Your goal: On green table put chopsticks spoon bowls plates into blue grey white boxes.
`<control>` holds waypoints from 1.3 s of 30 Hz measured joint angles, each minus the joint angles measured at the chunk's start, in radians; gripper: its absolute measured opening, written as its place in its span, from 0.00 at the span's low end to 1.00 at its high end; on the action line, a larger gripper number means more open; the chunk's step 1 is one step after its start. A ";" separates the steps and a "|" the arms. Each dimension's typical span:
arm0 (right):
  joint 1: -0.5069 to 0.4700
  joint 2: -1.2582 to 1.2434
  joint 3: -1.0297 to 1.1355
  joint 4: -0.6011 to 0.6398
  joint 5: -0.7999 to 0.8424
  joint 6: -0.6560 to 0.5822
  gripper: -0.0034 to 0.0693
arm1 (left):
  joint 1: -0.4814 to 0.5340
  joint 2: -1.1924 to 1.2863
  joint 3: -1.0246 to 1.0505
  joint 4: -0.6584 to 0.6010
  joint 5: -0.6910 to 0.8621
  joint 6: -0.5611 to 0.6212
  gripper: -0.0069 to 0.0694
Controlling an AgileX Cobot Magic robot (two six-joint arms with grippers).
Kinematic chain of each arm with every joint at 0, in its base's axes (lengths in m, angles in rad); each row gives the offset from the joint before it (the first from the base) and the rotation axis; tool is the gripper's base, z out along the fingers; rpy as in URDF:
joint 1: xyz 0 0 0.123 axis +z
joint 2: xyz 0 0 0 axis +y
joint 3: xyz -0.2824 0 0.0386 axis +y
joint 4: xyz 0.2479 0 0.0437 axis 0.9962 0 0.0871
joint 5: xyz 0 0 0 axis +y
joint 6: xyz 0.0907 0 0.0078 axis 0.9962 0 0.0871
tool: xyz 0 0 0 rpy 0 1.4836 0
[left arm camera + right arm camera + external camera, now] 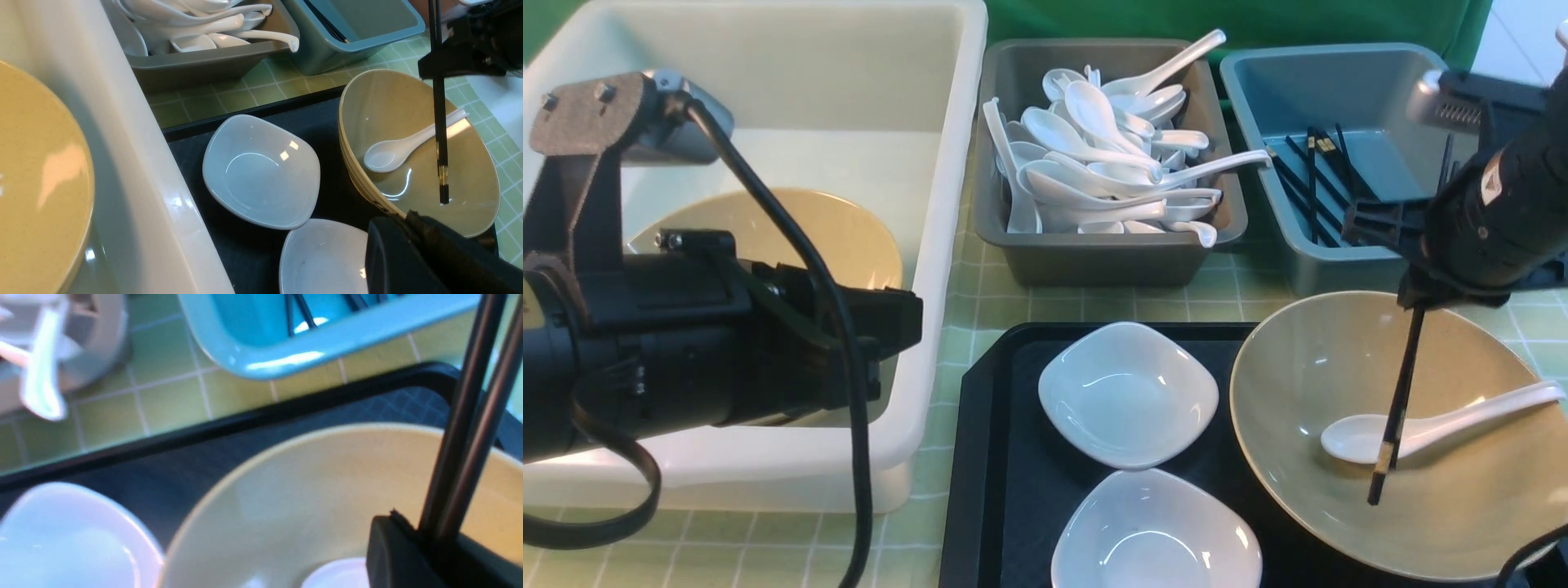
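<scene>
Chopsticks [1400, 392], black with a gold band, hang upright, pinched by the fingers of your right gripper [1417, 298] above the glossy tan bowl [1298, 384] holding a white spoon [1445, 423]. Beside it, two rounded-square white plates [1127, 392] sit on the textured black tray [984, 457]. Your left gripper [894, 327], fingers pressed together, hangs over the translucent white box [952, 204]. Farther off on the gridded green table [1094, 309] stand the grey box [1013, 253], heaped with spoons, and the blue box [1258, 90].

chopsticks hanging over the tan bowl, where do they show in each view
Front view: chopsticks hang on the right, crossing the spoon in the tan bowl.
Left wrist view: chopsticks upright, crossing the spoon handle over that bowl.
Right wrist view: chopsticks close up, two shafts above the bowl's rim.
Shared landmark: the tan bowl.
</scene>
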 joint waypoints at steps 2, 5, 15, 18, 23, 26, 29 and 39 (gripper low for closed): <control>-0.044 0.015 -0.052 0.074 0.007 -0.066 0.13 | 0.000 0.000 0.000 0.000 0.000 0.000 0.09; -0.110 0.058 -0.135 0.163 0.011 -0.152 0.13 | 0.000 0.000 0.000 0.000 0.000 0.000 0.09; -0.238 0.306 -0.482 0.236 0.081 -0.277 0.13 | 0.000 0.000 0.000 0.000 0.000 -0.001 0.09; -0.255 0.404 -0.595 0.237 0.087 -0.288 0.13 | 0.000 0.000 0.000 0.000 0.000 -0.001 0.09; -0.273 0.562 -0.781 0.237 0.088 -0.307 0.13 | 0.000 0.000 0.000 0.000 0.000 -0.001 0.09; -0.276 0.631 -0.860 0.237 0.086 -0.342 0.13 | 0.000 0.000 0.000 0.000 0.000 0.000 0.09; -0.276 0.702 -0.907 0.238 0.086 -0.354 0.13 | 0.000 0.000 0.000 0.000 -0.001 0.000 0.09; -0.276 0.793 -0.928 0.238 0.087 -0.411 0.22 | 0.000 0.000 0.000 0.000 -0.003 0.000 0.09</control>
